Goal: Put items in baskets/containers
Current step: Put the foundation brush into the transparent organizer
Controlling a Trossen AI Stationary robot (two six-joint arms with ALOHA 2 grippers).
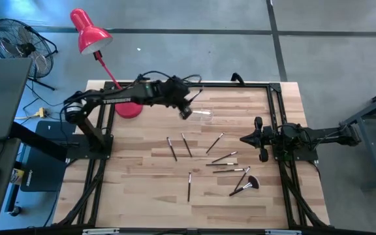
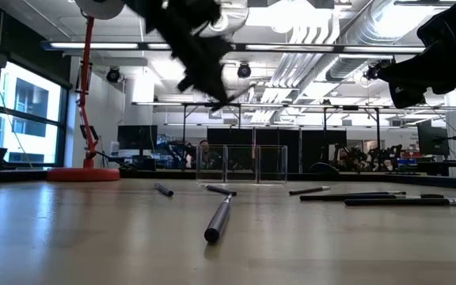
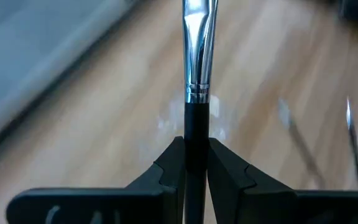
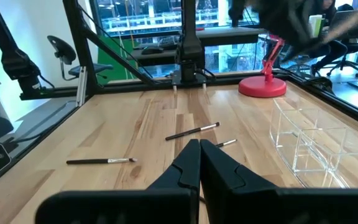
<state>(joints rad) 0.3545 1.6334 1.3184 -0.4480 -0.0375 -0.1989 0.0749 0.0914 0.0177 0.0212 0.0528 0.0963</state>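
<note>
My left gripper (image 1: pixel 185 112) hangs high over the table's far middle, shut on a black-handled brush (image 3: pixel 198 56) with a silvery ferrule. It is just left of the clear plastic holder (image 1: pixel 202 116), which stands on the wood (image 2: pixel 240 164) (image 4: pixel 308 140). Several more brushes lie flat mid-table (image 1: pixel 186 145) (image 1: pixel 224 158) (image 1: pixel 189 186). The fan-headed brush (image 1: pixel 249 185) lies nearer the right. My right gripper (image 1: pixel 245 139) waits shut at the table's right side, above the wood (image 4: pixel 199 155). My left gripper pinches the brush's black handle (image 3: pixel 196 127) just behind the ferrule, between its two fingers (image 3: pixel 169 163). The brush lies across the fingers, and its ferrule end sticks out past the fingertips. In the low view it is lifted clear, with its free end (image 2: pixel 233 96) slanting upward.
A red desk lamp's round base (image 1: pixel 128 108) sits at the far left, close to my left arm. Black frame rails (image 1: pixel 276 111) run along the table's edges. One brush (image 2: pixel 218 219) lies close to the near edge. Bare wood lies between the brushes and the near edge.
</note>
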